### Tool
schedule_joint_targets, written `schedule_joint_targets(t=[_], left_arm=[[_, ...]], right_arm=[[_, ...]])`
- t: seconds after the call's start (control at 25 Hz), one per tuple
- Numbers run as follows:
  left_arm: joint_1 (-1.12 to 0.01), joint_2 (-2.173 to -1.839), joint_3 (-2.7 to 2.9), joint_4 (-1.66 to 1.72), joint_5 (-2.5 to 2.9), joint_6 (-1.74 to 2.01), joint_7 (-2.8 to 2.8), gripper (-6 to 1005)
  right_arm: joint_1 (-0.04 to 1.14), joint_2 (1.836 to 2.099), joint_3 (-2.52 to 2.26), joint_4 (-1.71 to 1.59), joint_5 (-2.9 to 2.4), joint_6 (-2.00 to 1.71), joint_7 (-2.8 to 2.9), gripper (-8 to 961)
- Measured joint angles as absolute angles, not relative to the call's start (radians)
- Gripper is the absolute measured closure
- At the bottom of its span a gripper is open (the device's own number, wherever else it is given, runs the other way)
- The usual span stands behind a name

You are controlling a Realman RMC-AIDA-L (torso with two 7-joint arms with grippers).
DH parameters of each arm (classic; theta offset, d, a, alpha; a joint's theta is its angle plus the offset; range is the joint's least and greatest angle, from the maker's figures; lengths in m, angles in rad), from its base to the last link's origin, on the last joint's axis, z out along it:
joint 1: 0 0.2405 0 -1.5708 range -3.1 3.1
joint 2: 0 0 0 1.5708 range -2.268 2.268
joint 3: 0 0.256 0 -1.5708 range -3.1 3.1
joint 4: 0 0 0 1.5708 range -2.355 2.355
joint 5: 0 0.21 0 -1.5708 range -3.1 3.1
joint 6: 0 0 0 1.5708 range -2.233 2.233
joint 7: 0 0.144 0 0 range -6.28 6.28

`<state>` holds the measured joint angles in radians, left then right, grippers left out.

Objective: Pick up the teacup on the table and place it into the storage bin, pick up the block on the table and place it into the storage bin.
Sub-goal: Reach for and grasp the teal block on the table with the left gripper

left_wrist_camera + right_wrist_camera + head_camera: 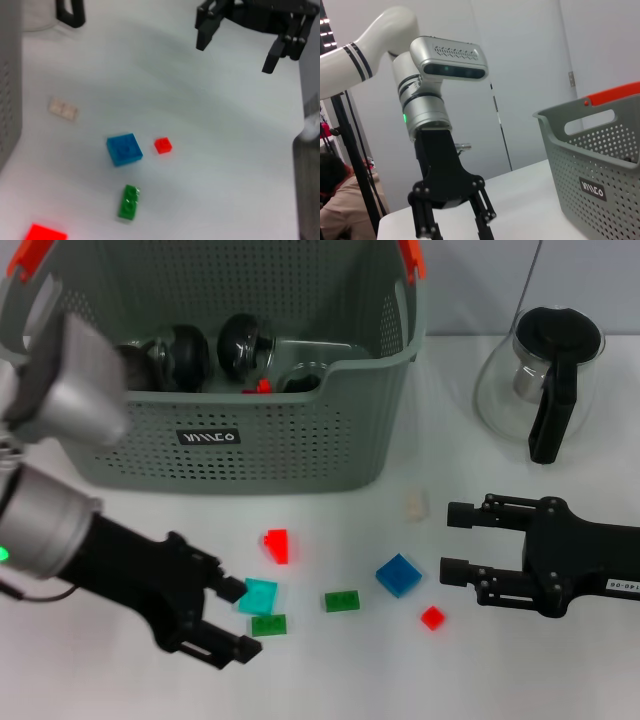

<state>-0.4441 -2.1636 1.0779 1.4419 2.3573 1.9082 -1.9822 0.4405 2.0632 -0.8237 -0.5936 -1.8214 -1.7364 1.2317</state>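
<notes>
Block step: left gripper (232, 620), jaws open and empty, is still above and short of the teal block (258, 596) before the storage bin (300, 455); next, move down to the block. Right gripper (458, 542) idles open.

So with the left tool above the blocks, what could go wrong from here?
The left tool is open above and just short of the teal block, with a green block right beside it; moving down and closing could catch or nudge both. Carrying it to the storage bin, it could clip the near wall. The right tool, also open, hovers close to the blue block.
</notes>
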Motion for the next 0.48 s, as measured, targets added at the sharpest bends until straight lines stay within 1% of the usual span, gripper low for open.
schedule_joint_targets(t=[0.12,0.24,0.48], left_arm=[[-0.463,-2.16,1.131,1.432,2.375,1.842,-1.946,311],[-0.476,-2.164,1.163,1.402,2.41,1.754,-1.908,311],[-0.479,-2.164,1.255,1.335,2.454,1.617,-1.884,312]], right_arm=[[0.441,2.063,-0.822,-0.593,-1.821,-1.736,1.23,238],[0.442,2.064,-0.818,-0.592,-1.821,-1.735,1.23,238],[0.44,2.067,-0.804,-0.591,-1.821,-1.733,1.232,238]])
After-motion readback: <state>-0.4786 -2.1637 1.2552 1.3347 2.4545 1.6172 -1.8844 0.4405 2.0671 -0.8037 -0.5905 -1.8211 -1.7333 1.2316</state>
